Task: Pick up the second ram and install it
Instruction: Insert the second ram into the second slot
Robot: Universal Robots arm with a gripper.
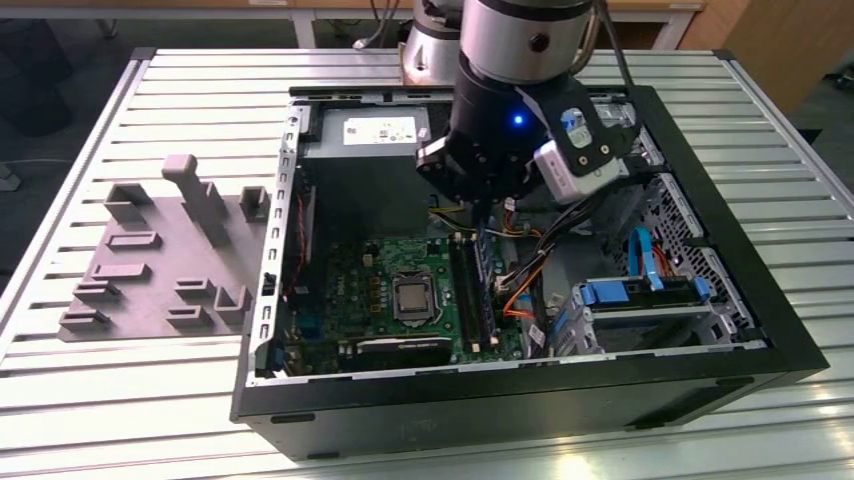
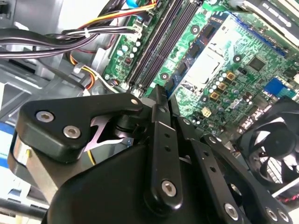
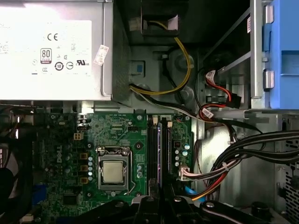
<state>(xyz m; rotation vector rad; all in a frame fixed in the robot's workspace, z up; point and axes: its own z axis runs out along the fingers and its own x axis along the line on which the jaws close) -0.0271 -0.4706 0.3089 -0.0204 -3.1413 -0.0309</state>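
In the exterior view, on a slatted table (image 1: 160, 90): an open case (image 1: 747, 300) toward the exterior view's right edge, and a grey fixture (image 1: 160, 260) just beside it toward the left edge. Above the case, the arm (image 1: 521, 60), with the gripper (image 1: 481, 212) pointing down over the far end of the slots (image 1: 459, 290), near the cable-side edge of the board (image 1: 374, 290). In the gripper, above the slots, what looks like the ram (image 1: 478, 295), edge-on and running along that edge of the board; not yet in a slot. In the second wrist view, the gripper (image 2: 159, 95) with fingers (image 2: 161, 126) closed on the end of the ram, which sticks out over the board, the tip hanging close above the near end of the slots (image 2: 161, 42). Beside them the board (image 2: 233, 74), a fan (image 2: 275, 149) at its corner, and cables (image 2: 46, 37) on the other side. In the first wrist view, a power supply (image 3: 51, 46) along one edge of the case, the socket (image 3: 112, 170) in the middle of the board (image 3: 60, 158), and next to it the slots (image 3: 152, 149), with the ram (image 3: 160, 149) as a thin bluish strip held above them. Directly in line with that strip, over its near end, the gripper (image 3: 159, 205), closed on it.
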